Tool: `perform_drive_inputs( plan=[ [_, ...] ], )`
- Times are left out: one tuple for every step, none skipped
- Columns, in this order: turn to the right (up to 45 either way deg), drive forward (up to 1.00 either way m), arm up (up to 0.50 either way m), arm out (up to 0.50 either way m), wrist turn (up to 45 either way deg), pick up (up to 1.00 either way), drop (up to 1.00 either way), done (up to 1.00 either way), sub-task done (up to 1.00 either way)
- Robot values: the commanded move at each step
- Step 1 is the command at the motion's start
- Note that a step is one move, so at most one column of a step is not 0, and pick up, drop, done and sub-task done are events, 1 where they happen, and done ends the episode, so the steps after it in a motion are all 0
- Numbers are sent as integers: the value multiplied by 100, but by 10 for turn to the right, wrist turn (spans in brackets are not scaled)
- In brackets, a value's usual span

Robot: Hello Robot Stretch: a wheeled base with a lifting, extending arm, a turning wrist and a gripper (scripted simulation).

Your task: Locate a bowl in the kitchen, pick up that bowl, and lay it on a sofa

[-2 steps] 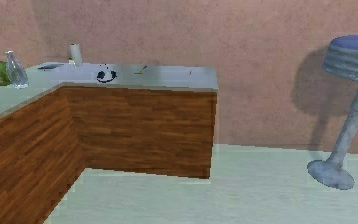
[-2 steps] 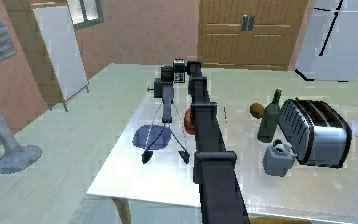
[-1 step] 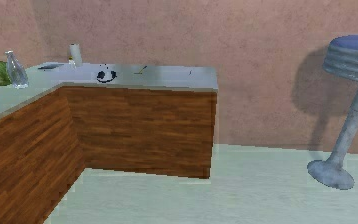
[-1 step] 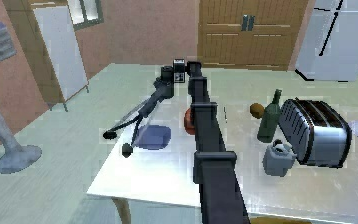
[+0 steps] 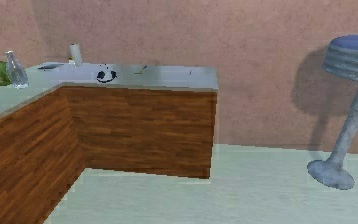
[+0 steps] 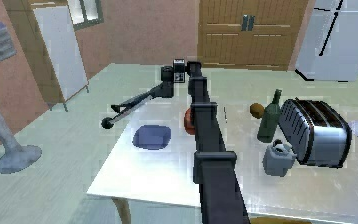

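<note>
A blue bowl (image 6: 152,136) lies on the white tabletop (image 6: 137,175) in the arm side view, left of the dark arm bar. My gripper (image 6: 111,120) reaches down and left from its dark body (image 6: 169,84) beside the two white marker squares. Its far end hangs past the table's left edge with bare floor behind it, and it holds nothing. The bowl is a little right of and below the fingers (image 6: 137,101). A red object (image 6: 187,118) sits partly hidden behind the arm.
On the table right of the arm stand a toaster (image 6: 317,130), a green bottle (image 6: 272,114) and a grey mug (image 6: 279,158). A stool (image 6: 2,100) stands on the left, a fridge (image 6: 332,40) at the back. An L-shaped wooden counter (image 5: 137,125) with small items and a stool (image 5: 347,110) lie ahead.
</note>
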Motion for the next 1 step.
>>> perform_drive_inputs(
  plan=[
    [0,0,0,0,450,0,0,0,0]
  ],
)
